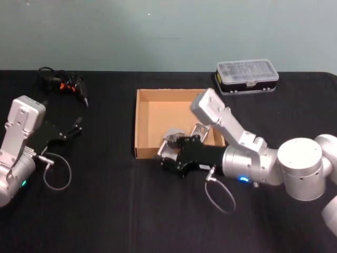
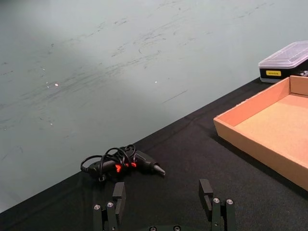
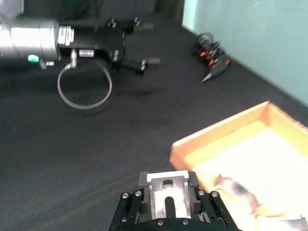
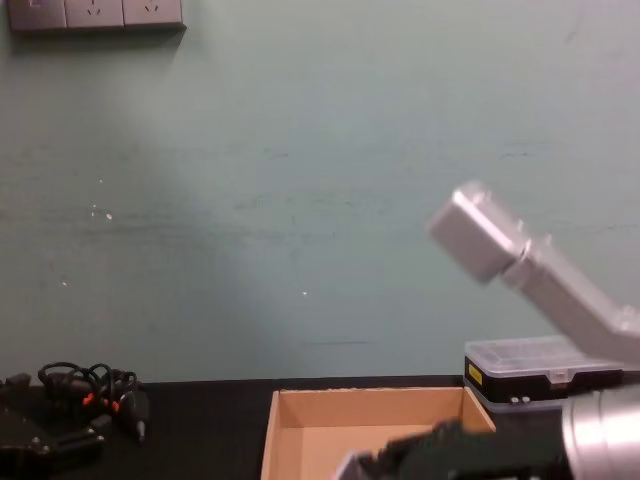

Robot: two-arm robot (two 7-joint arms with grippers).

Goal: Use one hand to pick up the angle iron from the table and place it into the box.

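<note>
Angle iron, a slotted silver steel bracket (image 3: 167,196), sits clamped in my right gripper (image 1: 171,154) jaws above the near wall of the shallow tan cardboard box (image 1: 141,124), ready to drop inside. My left gripper (image 1: 71,129) idles far left with jaws apart over the black table (image 1: 105,211).

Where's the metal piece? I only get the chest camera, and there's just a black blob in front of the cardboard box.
Observer: The right claw grips the silver, slotted angle iron between its fingers.
Operator: Is it over the box?
Observer: In the head view, it hangs right at the near wall of the shallow tan cardboard box.
Operator: What's the other arm doing?
Observer: The left claw is open above the matte black table on the left, near a black-and-orange corded tool.
</note>
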